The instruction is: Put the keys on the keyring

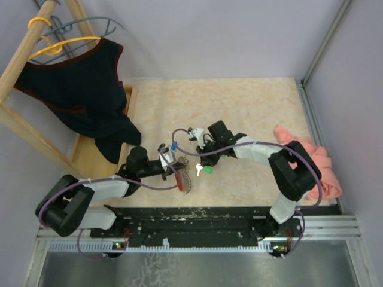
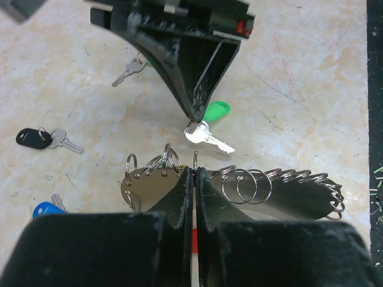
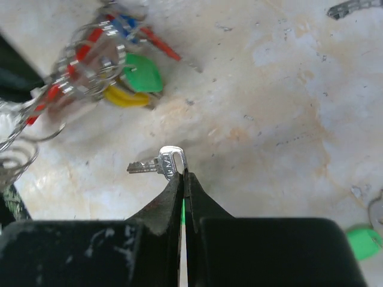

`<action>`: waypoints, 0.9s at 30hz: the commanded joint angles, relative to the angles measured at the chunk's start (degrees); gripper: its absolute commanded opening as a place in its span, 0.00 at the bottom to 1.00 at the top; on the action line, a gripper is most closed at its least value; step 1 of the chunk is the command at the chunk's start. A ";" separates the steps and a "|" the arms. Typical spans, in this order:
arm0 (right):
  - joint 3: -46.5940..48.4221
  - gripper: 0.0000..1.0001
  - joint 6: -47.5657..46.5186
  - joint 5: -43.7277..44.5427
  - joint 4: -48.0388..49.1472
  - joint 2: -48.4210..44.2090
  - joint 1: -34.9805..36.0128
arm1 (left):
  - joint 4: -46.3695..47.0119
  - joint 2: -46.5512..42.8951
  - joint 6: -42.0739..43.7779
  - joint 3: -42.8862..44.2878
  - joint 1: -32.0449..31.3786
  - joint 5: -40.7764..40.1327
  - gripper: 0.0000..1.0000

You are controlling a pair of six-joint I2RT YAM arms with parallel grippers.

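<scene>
In the left wrist view my left gripper (image 2: 195,172) is shut on the keyring (image 2: 281,200), a grey metal strip lined with several wire rings, held just above the table. My right gripper (image 2: 194,116) comes down in front of it, shut on the head of a silver key (image 2: 206,136). The right wrist view shows that same key (image 3: 163,164) pinched at the tips of the right gripper (image 3: 183,174), blade pointing left. A green key head (image 2: 216,111) lies just behind. A black key (image 2: 33,139), a blue key (image 2: 46,210) and another key (image 2: 128,72) lie to the left. From above, both grippers meet at the table's middle (image 1: 191,168).
A wooden rack (image 1: 24,63) with a dark garment (image 1: 84,89) and hangers stands at the back left. A pink cloth (image 1: 317,164) lies at the right edge. A second green key head (image 3: 364,241) shows at the lower right of the right wrist view.
</scene>
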 commanded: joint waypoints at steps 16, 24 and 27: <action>-14.90 0.00 -19.61 -1.54 15.31 -24.62 5.12 | 4.62 -4.02 1.05 -0.83 -0.14 4.01 0.01; 1.21 0.00 -2.62 10.82 -6.35 -9.09 5.17 | 3.78 -4.25 1.08 -0.91 -0.14 0.07 0.01; 2.79 0.00 2.21 11.83 -7.84 -6.10 5.10 | 3.60 -4.54 0.80 -1.21 -0.14 -0.95 0.01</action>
